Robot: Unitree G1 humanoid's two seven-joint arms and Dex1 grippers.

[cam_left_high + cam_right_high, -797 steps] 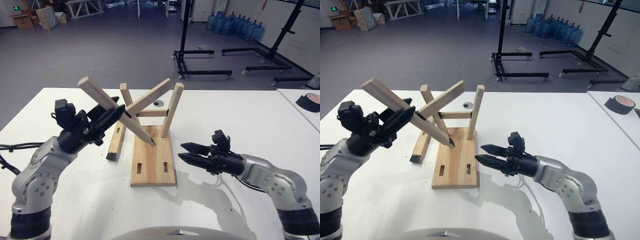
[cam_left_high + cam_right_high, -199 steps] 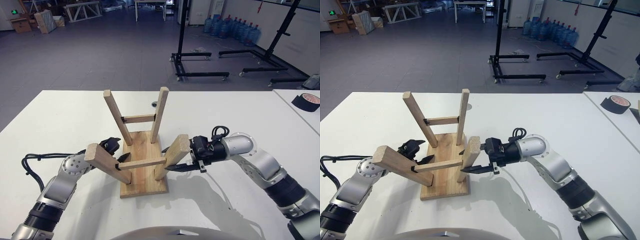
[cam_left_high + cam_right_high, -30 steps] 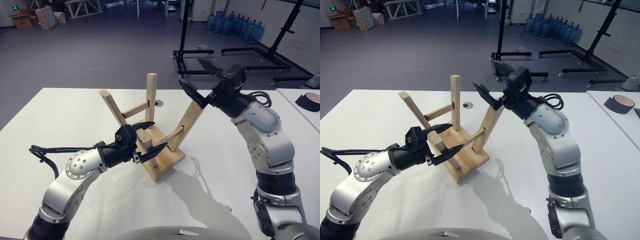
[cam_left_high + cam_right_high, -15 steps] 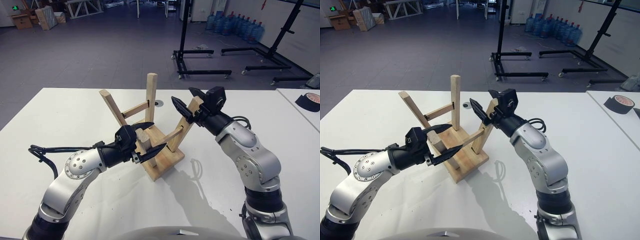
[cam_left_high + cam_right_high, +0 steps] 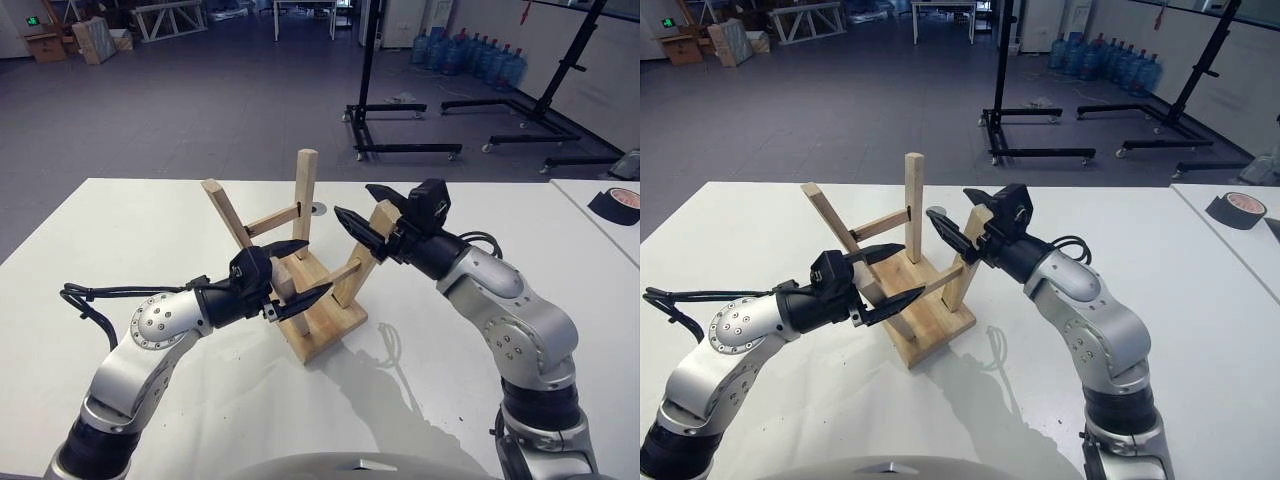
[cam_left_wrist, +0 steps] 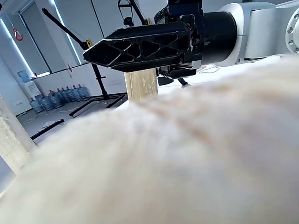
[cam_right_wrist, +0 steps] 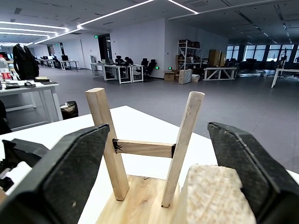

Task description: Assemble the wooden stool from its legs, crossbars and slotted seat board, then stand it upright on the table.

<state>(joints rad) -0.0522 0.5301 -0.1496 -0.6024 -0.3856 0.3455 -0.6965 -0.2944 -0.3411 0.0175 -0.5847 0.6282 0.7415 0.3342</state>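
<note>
The stool (image 5: 322, 318) stands upside down in the middle of the bench (image 5: 120, 220), straight ahead at the robot's 12 o'clock. Its seat board is down and turned askew, and all four legs point up. Whether the board lies quite flat cannot be told. The far leg pair (image 5: 305, 195), joined by a crossbar (image 5: 275, 220), rises at the board's 11 o'clock. The near pair stands toward 5 o'clock.

The left claw (image 5: 316, 266) comes in from 9 o'clock. It is spread wide, one finger on each side of the short near-left leg (image 5: 283, 275), and does not appear to pinch it. The right claw (image 5: 352, 199) comes from 2 o'clock, also wide open. It straddles the top of the near-right leg (image 5: 372, 250) with a clear gap on only one side and holds nothing.

The stool looks like plain solid wood, so it is probably stiff and fairly light, and smooth enough to slip between hard fingers. The legs seem only pushed into the slots, so lifting by one leg tip may lever a joint loose. A safer hold is likely low on two opposite legs near the board, one claw on each side, so the stool turns over as one piece.
</note>
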